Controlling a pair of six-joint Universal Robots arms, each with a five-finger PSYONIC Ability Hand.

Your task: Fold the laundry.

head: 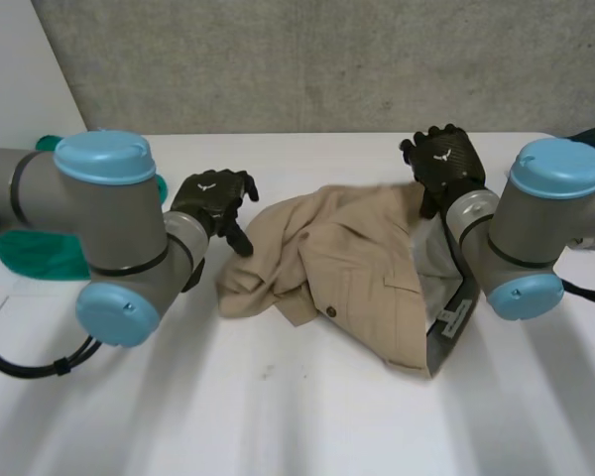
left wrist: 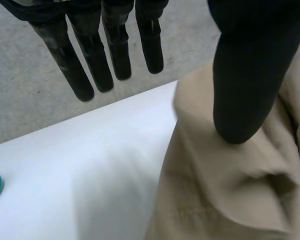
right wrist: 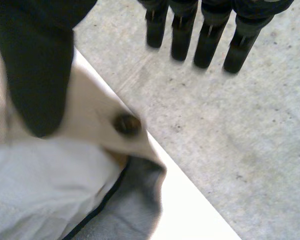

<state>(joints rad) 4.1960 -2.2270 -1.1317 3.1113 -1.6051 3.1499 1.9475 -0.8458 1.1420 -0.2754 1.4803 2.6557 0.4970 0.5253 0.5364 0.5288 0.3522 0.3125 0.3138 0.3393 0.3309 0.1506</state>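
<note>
Barely started here: the beige trousers (head: 347, 263) lie rumpled mid-desk (head: 278, 416) with no neat fold yet, left hand (head: 213, 203) at their left edge, right hand (head: 441, 164) at the far waistband corner, both straight-fingered and gripping nothing.

The garment (head: 347, 258) is plain sandy beige, with a pale grey-white lining (head: 438, 260), a dark grey waistband (head: 439, 349) bearing a white label (head: 449, 316), and a dark brown button (right wrist: 127, 124). The table (head: 278, 416) is white. The cloth (head: 40, 253) at its left edge is green. The left hand (head: 210, 198) and the right hand (head: 441, 164) are black.
</note>
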